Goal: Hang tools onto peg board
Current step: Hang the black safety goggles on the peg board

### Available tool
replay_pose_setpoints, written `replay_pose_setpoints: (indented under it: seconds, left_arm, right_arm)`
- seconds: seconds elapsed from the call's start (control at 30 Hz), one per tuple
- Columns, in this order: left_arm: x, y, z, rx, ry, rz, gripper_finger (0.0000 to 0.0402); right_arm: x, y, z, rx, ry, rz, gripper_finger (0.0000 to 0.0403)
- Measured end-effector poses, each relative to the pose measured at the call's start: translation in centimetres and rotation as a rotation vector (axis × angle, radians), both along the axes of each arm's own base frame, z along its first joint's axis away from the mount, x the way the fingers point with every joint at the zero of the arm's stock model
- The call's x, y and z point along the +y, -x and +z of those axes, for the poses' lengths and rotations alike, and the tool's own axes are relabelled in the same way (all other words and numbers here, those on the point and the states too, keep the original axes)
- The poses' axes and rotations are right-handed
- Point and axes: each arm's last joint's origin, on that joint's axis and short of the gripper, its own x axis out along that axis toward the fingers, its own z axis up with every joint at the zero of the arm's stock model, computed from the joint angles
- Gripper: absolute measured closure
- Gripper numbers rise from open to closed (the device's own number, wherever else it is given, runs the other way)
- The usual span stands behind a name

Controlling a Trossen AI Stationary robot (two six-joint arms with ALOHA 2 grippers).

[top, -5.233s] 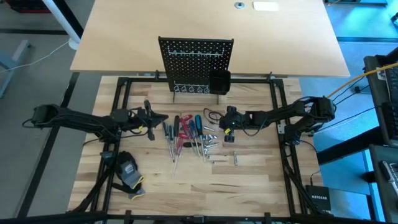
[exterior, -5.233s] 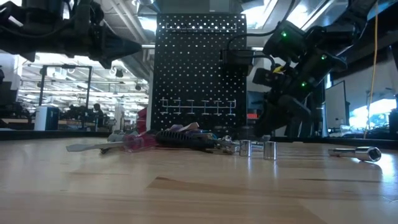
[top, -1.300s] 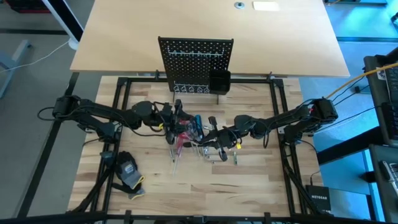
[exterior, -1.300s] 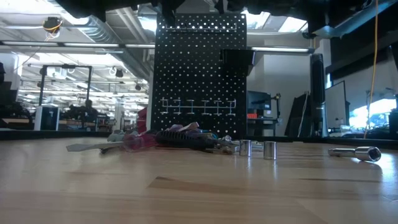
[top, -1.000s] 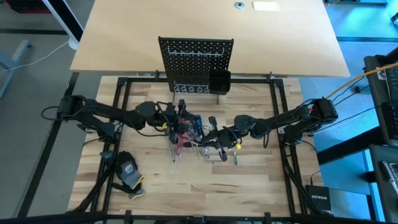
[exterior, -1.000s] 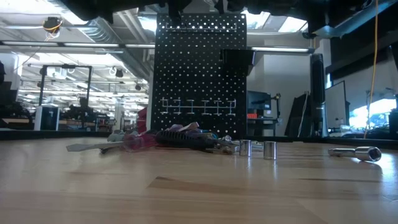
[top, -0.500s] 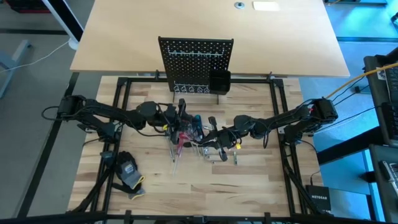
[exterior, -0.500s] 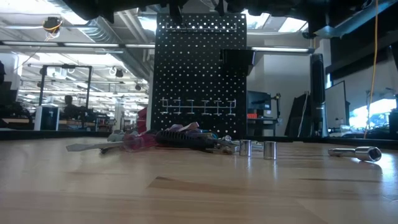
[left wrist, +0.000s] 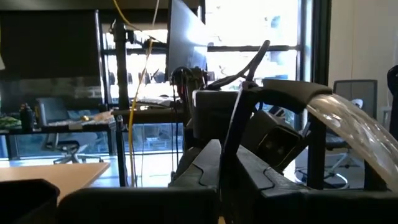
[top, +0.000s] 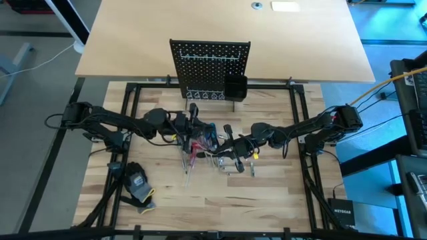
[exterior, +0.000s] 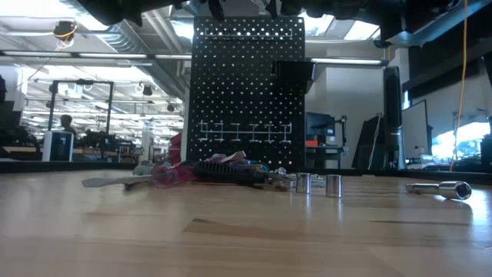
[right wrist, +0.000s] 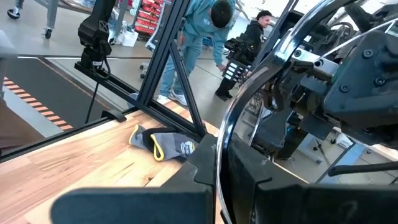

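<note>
The black peg board [top: 210, 67] stands upright at the table's far edge, with wire hooks and a small black bin [top: 235, 87] on it. A pile of screwdrivers and silver bits [top: 200, 145] lies on the wooden table in front of it. Both grippers hover above that pile. My left gripper [top: 193, 122] is shut, with a thin black cable at its fingers. My right gripper [top: 225, 142] is shut, with a curved, glossy dark cable at its fingers. I cannot tell whether the two cables are one. In the low view the pile [exterior: 215, 171] rests on the tabletop, and both grippers are above that picture. The thin cable's lower stretch [left wrist: 225, 163] is at my left gripper's two fingers. The cable rises from the fingers and bends, clear of the table. The glossy dark cable is at my right gripper's two fingers. That cable rises away from the fingers toward the left arm, lifted clear of the table.
A black-and-yellow glove [top: 137, 181] lies near the table's left front. Silver sockets [exterior: 317, 183] and a silver bar [exterior: 442, 188] lie to the right of the pile. A black metal frame [top: 130, 100] borders the wooden top. People move in the room beyond.
My left gripper has shut and rolled a little while staying above the pile. My right gripper has risen and moved sideways. The tools on the table have not moved.
</note>
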Motion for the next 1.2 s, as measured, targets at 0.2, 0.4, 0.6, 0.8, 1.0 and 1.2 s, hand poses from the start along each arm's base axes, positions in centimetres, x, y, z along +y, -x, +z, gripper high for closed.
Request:
replay_pose_setpoints:
  seconds: [0.2, 0.4, 0.6, 0.8, 1.0, 1.2]
  left_arm:
    - [-0.3, 0.2, 0.5, -0.063, -0.031, 0.007, 0.0397]
    - [-0.5, 0.3, 0.9, -0.114, -0.056, 0.010, 0.0396]
    - [-0.5, 0.3, 0.8, -0.099, -0.118, 0.111, 0.0397]
    - [-0.9, 0.1, 0.2, -0.019, -0.252, 0.208, 0.0397]
    - [-1.4, 0.0, -0.6, 0.102, -0.342, 0.265, 0.0387]
    - [-2.0, 0.4, -0.6, 0.150, -0.343, 0.246, 0.0383]
  right_arm:
    - [0.0, -0.8, -0.5, 0.002, -0.011, -0.002, 0.0382]
    - [0.4, -2.6, -0.6, 0.022, -0.028, 0.037, 0.0382]
    - [0.5, -2.9, -0.8, 0.052, -0.047, 0.063, 0.0382]
    - [0.9, -2.9, -1.2, 0.080, -0.052, 0.086, 0.0382]
    - [1.6, -2.3, -0.4, 0.076, -0.050, 0.084, 0.0382]
    - [1.3, -1.2, 1.2, 0.071, -0.050, 0.052, 0.0382]
